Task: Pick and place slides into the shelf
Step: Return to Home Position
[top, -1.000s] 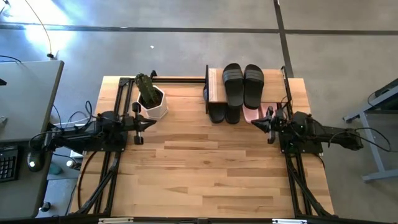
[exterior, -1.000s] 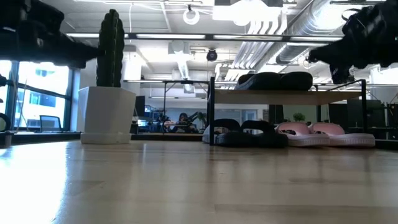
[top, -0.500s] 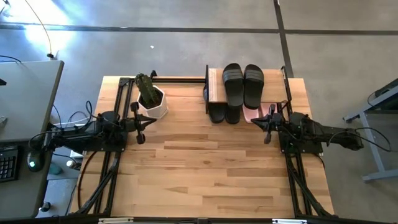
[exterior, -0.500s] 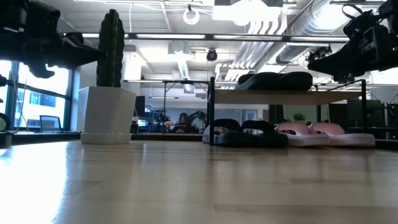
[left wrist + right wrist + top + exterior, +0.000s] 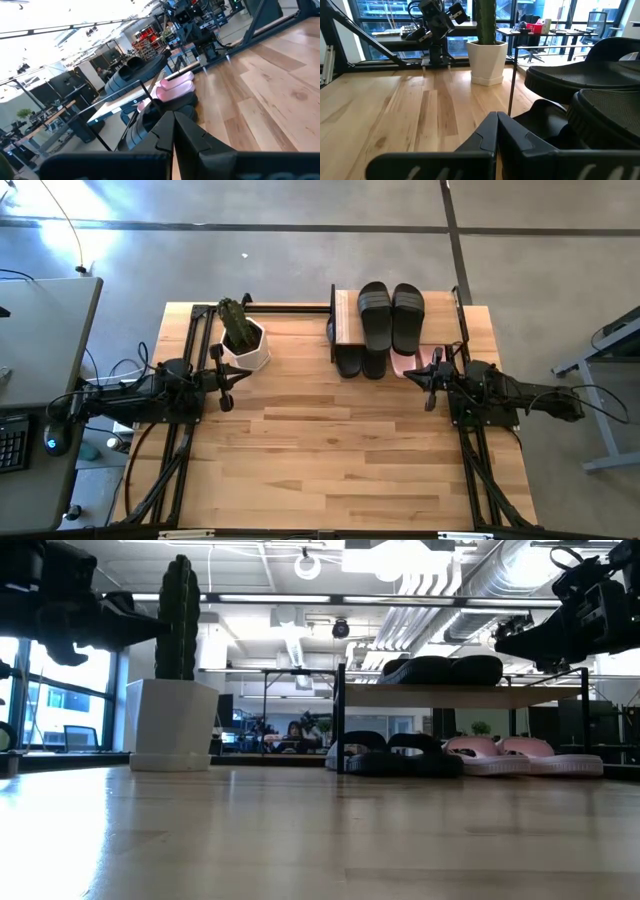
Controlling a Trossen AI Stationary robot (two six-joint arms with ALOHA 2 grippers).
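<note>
The shelf (image 5: 343,320) stands at the table's far edge, right of centre. Two black slides (image 5: 390,315) lie soles down on its wooden top board. Under the board a second black pair (image 5: 400,753) and the pink pair (image 5: 520,755) sit side by side, their near ends sticking out (image 5: 405,363). My left gripper (image 5: 226,385) hovers shut over the table's left side, near the plant pot. My right gripper (image 5: 430,385) hovers shut just near of the pink slides. The wrist views show each pair of fingers closed together (image 5: 173,114) (image 5: 497,115) and holding nothing.
A white hexagonal pot with a cactus (image 5: 243,340) stands at the far left of the table, close to my left gripper. The wooden table top (image 5: 330,450) stretches bare between the arms toward the near edge. A desk with a keyboard stands beyond the left edge.
Early in the second both arms shifted a little: the right gripper sank slightly and turned a little and the left wrist turned a bit. Since then both have kept still. The slides have not moved.
</note>
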